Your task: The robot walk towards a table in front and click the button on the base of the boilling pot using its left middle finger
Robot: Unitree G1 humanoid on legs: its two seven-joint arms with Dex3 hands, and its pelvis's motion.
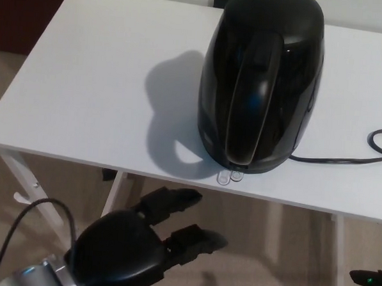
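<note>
A glossy black boiling pot point(261, 79) stands upright on the white table point(98, 87), handle facing me. At the foot of its base, a small clear button tab point(230, 176) sticks out toward the table's front edge. My left hand point(141, 243) is raised below and in front of the table edge, left of the button and apart from it, fingers point(195, 238) spread and pointing right toward it, holding nothing. Only a dark tip of my right hand point(369, 280) with a green light shows at the bottom right corner.
A black power cord point(357, 155) runs from the pot's base to the right across the table. White table legs point(28, 189) stand below the front edge over beige carpet. A dark red cabinet point(25, 12) sits at the far left.
</note>
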